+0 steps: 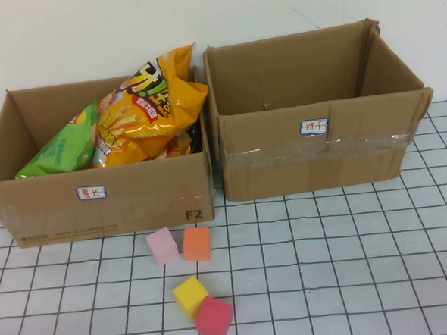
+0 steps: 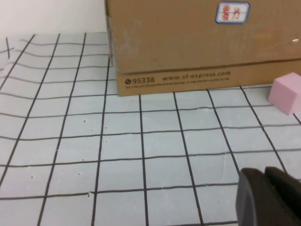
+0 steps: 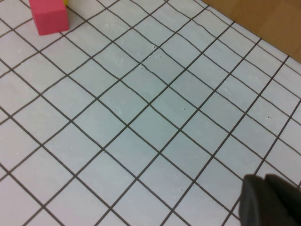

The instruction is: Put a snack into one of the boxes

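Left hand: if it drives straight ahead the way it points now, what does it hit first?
Probably the left cardboard box, at its front wall. The left hand faces it across bare gridded table; depth is unclear.

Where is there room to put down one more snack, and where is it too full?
The right box looks empty inside. The table in front of it is bare too. The left box is crowded with an orange snack bag and a green snack bag. Four foam cubes crowd the middle. Left gripper and right gripper hang low over the table.
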`<state>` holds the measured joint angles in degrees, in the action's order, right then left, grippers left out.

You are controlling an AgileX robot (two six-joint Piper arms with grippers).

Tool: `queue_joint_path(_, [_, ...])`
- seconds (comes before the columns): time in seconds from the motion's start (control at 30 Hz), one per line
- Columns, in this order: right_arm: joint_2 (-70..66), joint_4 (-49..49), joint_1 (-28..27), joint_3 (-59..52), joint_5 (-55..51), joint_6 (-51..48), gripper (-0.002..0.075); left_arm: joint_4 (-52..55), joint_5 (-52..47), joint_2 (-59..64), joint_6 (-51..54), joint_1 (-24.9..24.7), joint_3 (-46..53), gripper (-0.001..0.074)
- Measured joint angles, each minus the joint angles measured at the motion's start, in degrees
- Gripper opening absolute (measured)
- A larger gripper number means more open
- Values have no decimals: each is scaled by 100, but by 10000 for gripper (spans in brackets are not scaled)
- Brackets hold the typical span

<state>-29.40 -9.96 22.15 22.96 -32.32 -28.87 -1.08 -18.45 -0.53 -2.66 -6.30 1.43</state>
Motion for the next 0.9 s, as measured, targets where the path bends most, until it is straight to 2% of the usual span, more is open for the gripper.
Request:
queue_joint_path(0.17, [0,0,0,0,0,0,4,-320,-46,0,357,0,-21,-1])
queue_joint_path(0.9, [0,-2,-8,0,0,0,3,-376,-62,0,396,0,-21,-1])
